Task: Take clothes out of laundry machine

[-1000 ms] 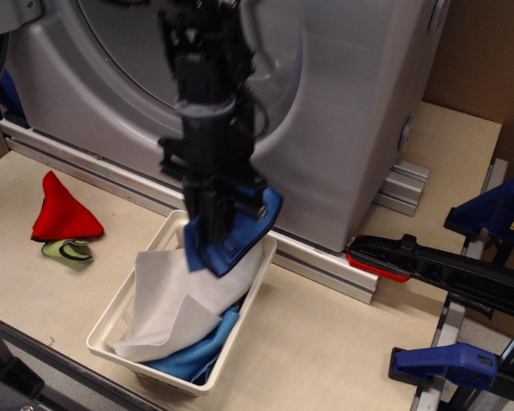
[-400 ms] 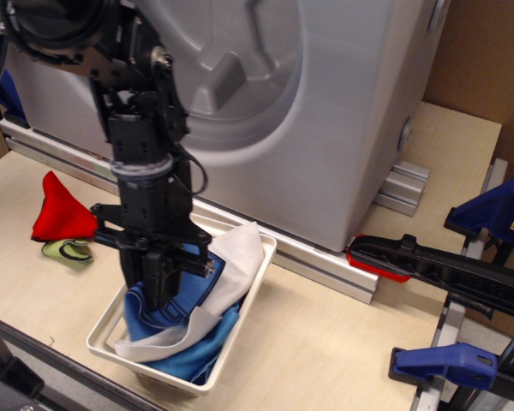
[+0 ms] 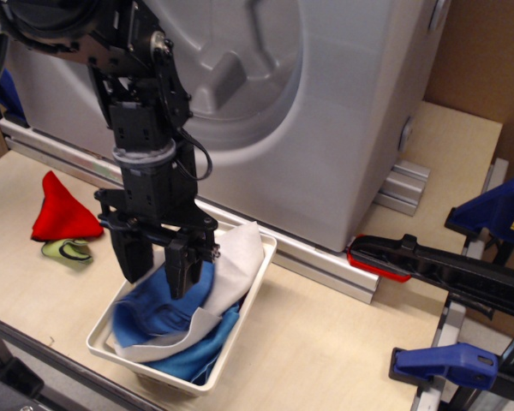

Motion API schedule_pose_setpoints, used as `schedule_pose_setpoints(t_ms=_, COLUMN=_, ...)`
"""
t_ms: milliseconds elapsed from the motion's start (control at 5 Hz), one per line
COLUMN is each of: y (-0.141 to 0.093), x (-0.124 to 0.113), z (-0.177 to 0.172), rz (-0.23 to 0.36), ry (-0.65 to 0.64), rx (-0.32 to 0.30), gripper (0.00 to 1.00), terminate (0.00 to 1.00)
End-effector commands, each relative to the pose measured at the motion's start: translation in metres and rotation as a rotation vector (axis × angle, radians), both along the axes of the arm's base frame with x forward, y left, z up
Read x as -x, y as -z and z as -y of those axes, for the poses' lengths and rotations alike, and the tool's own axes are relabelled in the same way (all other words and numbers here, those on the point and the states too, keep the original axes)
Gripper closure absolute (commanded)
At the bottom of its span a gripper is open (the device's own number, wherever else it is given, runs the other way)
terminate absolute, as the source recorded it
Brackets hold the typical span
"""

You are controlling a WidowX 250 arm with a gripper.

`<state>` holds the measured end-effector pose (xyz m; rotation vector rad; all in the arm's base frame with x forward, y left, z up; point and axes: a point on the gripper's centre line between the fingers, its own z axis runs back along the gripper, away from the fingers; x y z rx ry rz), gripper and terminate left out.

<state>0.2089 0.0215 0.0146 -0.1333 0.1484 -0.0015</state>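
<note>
The dark blue cloth (image 3: 157,313) lies crumpled in the white basket (image 3: 259,276), partly on a large white cloth (image 3: 236,255). My gripper (image 3: 158,276) hangs just above the blue cloth, with its jaws open and nothing between them. One dark finger (image 3: 134,257) is on the left and the other on the right. The light-grey laundry machine (image 3: 351,111) stands behind, and its round drum opening with a moulded fin (image 3: 227,68) shows past my arm.
A red triangular cloth (image 3: 62,211) and a small green item (image 3: 68,251) lie on the table to the left. A metal rail (image 3: 325,261) runs along the machine's base. A red-and-black clamp (image 3: 445,270) and blue clamps (image 3: 463,364) sit at the right.
My gripper carried the blue cloth from in front of the machine left and down into the basket. It has opened and let go, and now sits just above the cloth.
</note>
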Motion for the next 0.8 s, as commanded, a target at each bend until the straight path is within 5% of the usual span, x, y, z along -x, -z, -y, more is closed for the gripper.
schedule_pose_setpoints(t_ms=0, y=-0.051, x=-0.023, z=-0.010, rz=0.157, ry=-0.024, rx=-0.033, gripper=0.00, terminate=0.00)
schedule_pose_setpoints(t_ms=200, y=-0.078, x=-0.034, z=-0.020, rz=0.176, ry=-0.047, rx=-0.062, gripper=0.00, terminate=0.00)
schedule_pose_setpoints(t_ms=400, y=-0.078, x=-0.034, z=-0.020, rz=0.176, ry=-0.047, rx=-0.062, gripper=0.00, terminate=0.00)
schedule_pose_setpoints(t_ms=600, y=-0.078, x=-0.034, z=-0.020, rz=0.176, ry=-0.047, rx=-0.062, gripper=0.00, terminate=1.00)
